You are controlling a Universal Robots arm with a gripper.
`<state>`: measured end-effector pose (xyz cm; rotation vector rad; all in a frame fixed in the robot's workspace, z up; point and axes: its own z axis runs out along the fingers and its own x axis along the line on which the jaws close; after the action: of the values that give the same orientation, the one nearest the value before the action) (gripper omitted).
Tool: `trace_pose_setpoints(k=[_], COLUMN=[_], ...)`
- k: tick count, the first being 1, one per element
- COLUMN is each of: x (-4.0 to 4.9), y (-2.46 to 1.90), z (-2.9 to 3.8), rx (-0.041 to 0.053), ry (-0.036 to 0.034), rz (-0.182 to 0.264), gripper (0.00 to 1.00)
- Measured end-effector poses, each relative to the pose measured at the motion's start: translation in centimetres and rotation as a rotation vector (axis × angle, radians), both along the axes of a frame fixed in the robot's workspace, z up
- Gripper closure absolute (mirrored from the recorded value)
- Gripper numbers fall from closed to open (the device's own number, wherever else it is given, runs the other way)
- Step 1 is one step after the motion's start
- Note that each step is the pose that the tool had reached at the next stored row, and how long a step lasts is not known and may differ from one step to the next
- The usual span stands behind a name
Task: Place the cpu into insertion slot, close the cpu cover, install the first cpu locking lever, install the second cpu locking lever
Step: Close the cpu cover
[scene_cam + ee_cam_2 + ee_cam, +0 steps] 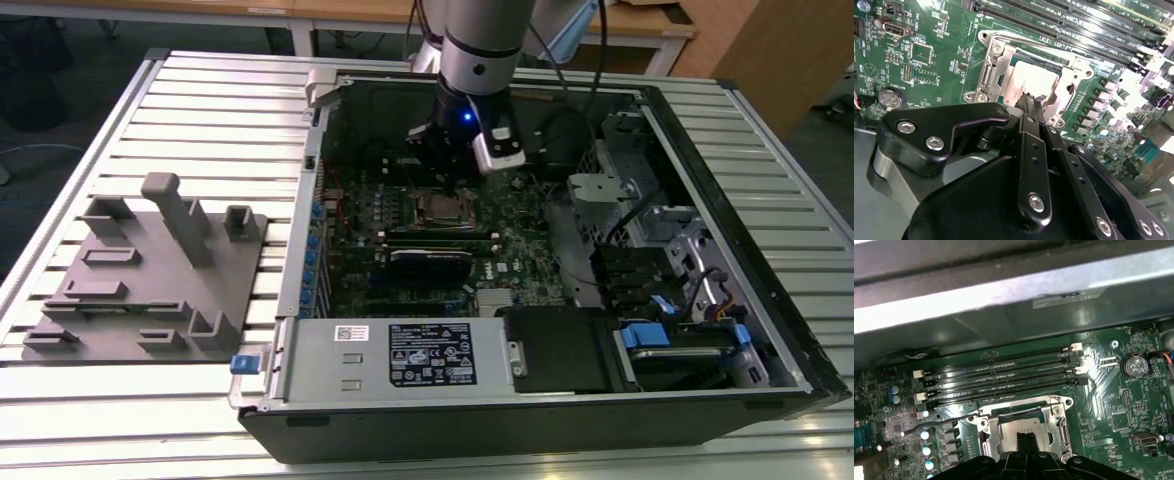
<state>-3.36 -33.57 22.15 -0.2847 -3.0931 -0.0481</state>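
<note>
Second wrist view looks along the black gripper point(1033, 100), whose jaws are pressed together with nothing visible between them, the tips hanging just over the cpu point(1036, 80). That chip lies flat in the insertion slot point(985, 75) directly beneath the jaws, its dull silver top catching the light. The cpu cover point(1074, 82) is down around it, and the chip shows through the frame's square window; whether the jaw tips touch the metal I cannot tell. In the first wrist view the gripper point(1026, 440) points at the cpu point(1011, 429), with the cpu cover point(988, 435) framing the chip on either side of the jaws. A thin locking lever point(939, 424) runs out sideways from a corner of the socket, away from the jaws, above a row of small capacitors point(927, 450); whether it is latched I cannot tell. Beyond the jaw tips, past the socket, lie long black memory slots point(1004, 377), and off to one side of the jaws a round coin cell battery point(1133, 365) sits on the green motherboard point(1114, 440). In the exterior view the arm reaches down into an open computer case point(534, 430), the gripper point(438, 165) right above the cpu point(445, 208). Well apart from the jaws, at the case's near edge, sits the white-labelled power supply box point(427, 355). Farther still from the jaws, outside the case, a grey fixture tray point(147, 300) rests on the slatted table point(200, 90).
</note>
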Motion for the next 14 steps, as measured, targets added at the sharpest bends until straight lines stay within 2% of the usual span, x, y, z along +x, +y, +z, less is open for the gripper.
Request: trace_pose_setpoints(k=[2, 5, 8, 11, 14], x=[0.0, 0.01, 0.0, -0.01, -0.02], y=[0.0, 0.01, 0.0, -0.01, -0.01], z=[-0.06, -0.15, -0.26, -0.4, -0.41], rx=[0.0, 0.0002, 0.0002, 0.0002, 0.0001], ry=[-0.0078, -0.025, -0.0367, -0.0444, -0.0448], rz=[0.016, 0.036, 0.055, 0.073, 0.075], gripper=[0.9, 0.9, 0.9, 0.9, 0.9])
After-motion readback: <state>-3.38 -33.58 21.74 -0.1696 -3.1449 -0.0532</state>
